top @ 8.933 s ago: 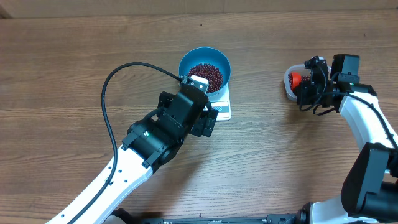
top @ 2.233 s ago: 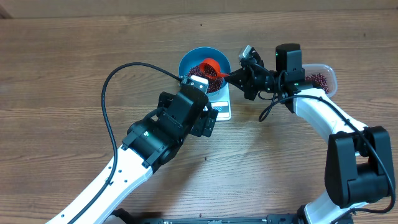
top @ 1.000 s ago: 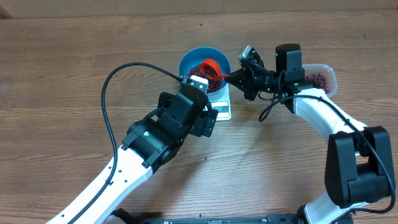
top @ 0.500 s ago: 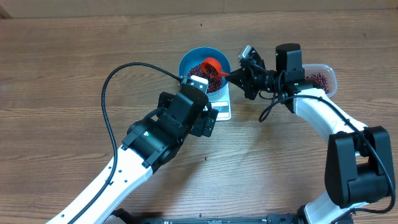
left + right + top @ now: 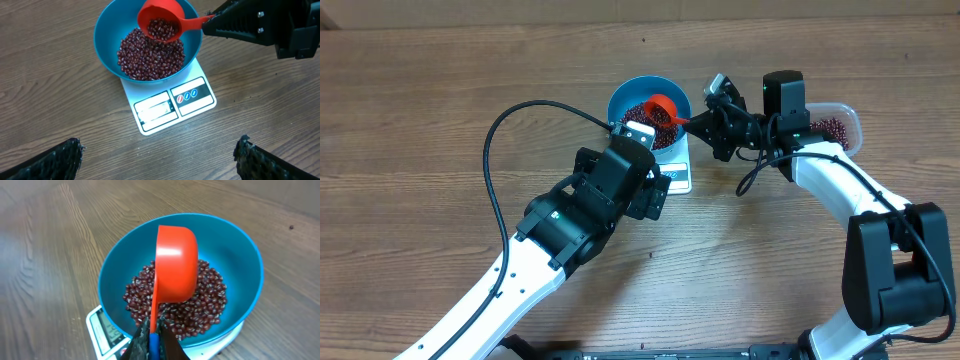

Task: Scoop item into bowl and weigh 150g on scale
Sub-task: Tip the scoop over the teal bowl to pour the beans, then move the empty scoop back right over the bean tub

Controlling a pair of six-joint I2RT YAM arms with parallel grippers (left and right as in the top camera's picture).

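Right gripper [image 5: 152, 341], clamped on the red scoop [image 5: 160, 22] holding beans [image 5: 161, 29] above the blue bowl [image 5: 106, 40] on the scale [image 5: 196, 95], should probably roll slowly, trickling toward target; left gripper [image 5: 159, 162] hangs with jaws spread.

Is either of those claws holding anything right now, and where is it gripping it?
The right gripper pinches the red scoop by the end of its handle; the left gripper is open, holding nothing.
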